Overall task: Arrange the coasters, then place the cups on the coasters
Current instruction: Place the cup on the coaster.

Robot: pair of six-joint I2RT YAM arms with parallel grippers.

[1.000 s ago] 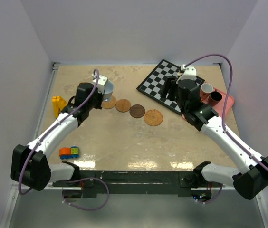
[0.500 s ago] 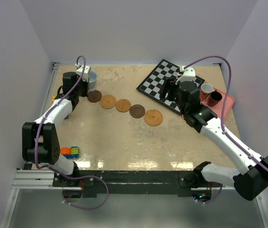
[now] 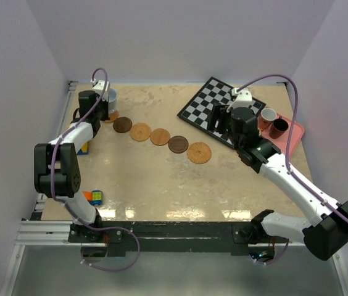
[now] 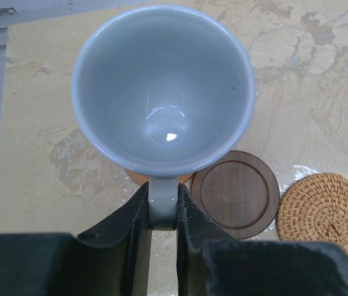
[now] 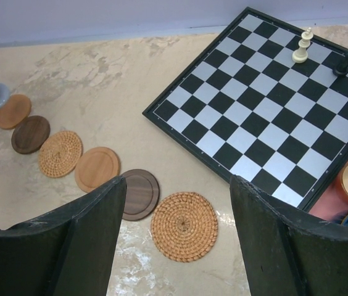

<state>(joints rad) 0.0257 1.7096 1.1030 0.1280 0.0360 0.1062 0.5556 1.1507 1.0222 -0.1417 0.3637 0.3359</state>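
Moved since earlier: left arm has swung from the middle-left of the worktop (image 3: 161, 185) out to its far left corner, carrying the pale blue cup (image 3: 110, 96) with it; right arm has barely shifted.
Left end effector (image 4: 161, 208): clamped on the handle of the pale blue cup, one finger on each side.
Cup axis: upright, mouth up and open toward the wrist camera, base down.
Cup place: far left corner, over the orange-tan coaster (image 5: 12, 111) that ends the row. Only a sliver of that disc shows under the cup from the left wrist. Whether the base rests on it I cannot tell.
Coaster row (image 3: 160, 136): six flat discs in one line, its long axis running from far left to near right.
Row order from the far left: orange-tan, dark brown coaster (image 4: 239, 194), woven coaster (image 4: 325, 219), plain tan, dark brown, woven. Neighbours lie just beside one another.
Right end effector (image 5: 177, 185): fingers well apart, holding nothing, hanging above the near edge of the chessboard (image 5: 273, 98) and the near-right end of the row.
Other cups: white cup (image 3: 268, 115) and black cup (image 3: 280, 126) stand mouth up on the pink tray (image 3: 294, 132), right of the chessboard.
Chess pieces: white piece (image 5: 302, 46) and black piece (image 5: 343, 63) stand on the board's far side.
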